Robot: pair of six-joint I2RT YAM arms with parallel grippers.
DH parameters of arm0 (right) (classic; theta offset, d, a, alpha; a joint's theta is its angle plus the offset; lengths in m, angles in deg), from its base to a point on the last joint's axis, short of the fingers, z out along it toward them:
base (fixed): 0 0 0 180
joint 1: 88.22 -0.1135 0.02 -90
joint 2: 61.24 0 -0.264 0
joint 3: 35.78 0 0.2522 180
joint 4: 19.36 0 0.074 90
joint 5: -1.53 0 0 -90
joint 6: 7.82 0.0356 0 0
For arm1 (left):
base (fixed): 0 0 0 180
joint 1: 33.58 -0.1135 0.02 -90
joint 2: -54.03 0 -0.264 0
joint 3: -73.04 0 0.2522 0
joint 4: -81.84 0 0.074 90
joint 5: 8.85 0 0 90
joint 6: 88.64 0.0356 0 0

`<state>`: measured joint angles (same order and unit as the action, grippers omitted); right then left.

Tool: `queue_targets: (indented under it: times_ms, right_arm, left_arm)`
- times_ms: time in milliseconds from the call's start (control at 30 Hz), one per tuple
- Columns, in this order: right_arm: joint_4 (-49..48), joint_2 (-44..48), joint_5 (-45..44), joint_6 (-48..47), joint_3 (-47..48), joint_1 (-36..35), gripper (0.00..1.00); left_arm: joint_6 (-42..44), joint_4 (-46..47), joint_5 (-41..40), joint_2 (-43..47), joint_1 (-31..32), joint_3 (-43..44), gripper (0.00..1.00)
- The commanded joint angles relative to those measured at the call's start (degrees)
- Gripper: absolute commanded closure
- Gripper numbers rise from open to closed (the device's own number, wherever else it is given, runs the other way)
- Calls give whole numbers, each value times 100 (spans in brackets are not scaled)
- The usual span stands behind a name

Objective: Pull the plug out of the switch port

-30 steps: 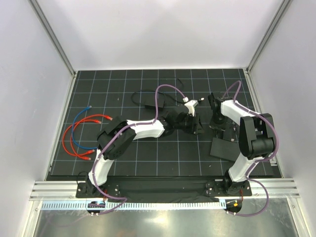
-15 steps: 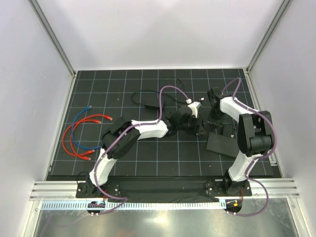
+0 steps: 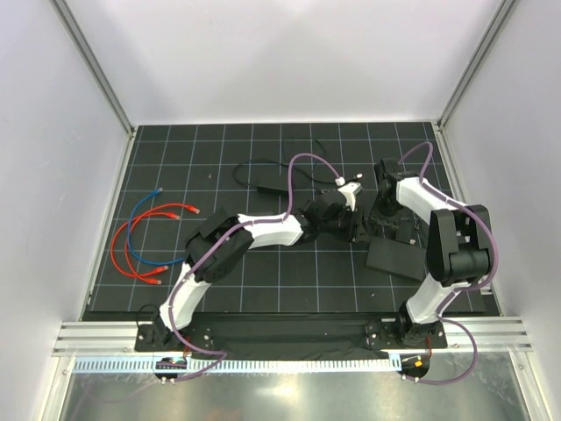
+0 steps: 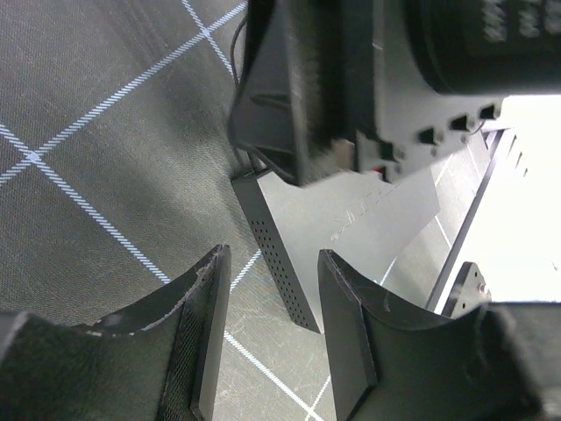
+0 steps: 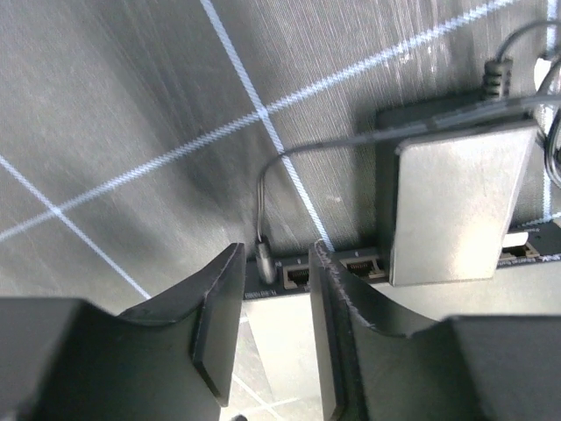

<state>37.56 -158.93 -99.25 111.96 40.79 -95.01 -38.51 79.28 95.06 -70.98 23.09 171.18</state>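
Two robot arms meet over the switch (image 3: 394, 257), a flat black box lying on the gridded black surface (image 3: 219, 149) right of centre, near the right arm's base. The right end effector (image 5: 276, 263) hangs over the box's socket edge with its jaws parted and nothing clamped. In its wrist view the gap frames the plug (image 5: 264, 256), a small grey barrel seated in the port at the end of the row, just beside the first socket (image 5: 298, 275). The plug's thin cord (image 5: 351, 140) loops up from it and away across the surface.

The left end effector (image 4: 270, 267), reaching in from the left, sits just beside the right one, also with jaws apart and gripping nothing. Its wrist view shows a corner of the switch and its perforated side wall in the gap between the fingers (image 4: 206, 333), with the right arm's black wrist close above.

Farther back, near the centre, lies a small black power brick (image 3: 269, 184). Well to the left, red cables (image 3: 171, 209) and a blue cable (image 3: 156, 192) curl on the surface.
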Motion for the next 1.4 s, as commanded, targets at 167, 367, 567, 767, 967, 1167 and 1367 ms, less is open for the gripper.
queue_targets:
  times_ms: [167,367,567,767,967,1167,1367]
  right_arm:
    - [-123,514,279,-323,-146,81,55]
    - [-132,558,279,-429,-146,134,56]
    - [-316,549,402,-526,-225,204,58]
    - [-475,444,569,-491,-330,222,64]
    - [-589,488,613,-543,-480,213,66]
    - [-677,435,718,-552,-541,222,70]
    - [-668,488,718,-561,-612,213,72]
  left_arm:
    - [-73,664,-91,363,20,-396,53]
    - [-143,638,-55,223,64,-291,53]
    - [-178,322,-266,39,169,-62,56]
    - [-231,-74,-968,-85,319,114,58]
    - [-363,-267,-1268,-278,424,298,58]
    - [-512,-549,-1838,-445,591,439,58]
    - [-723,-637,-2155,-437,618,343,59]
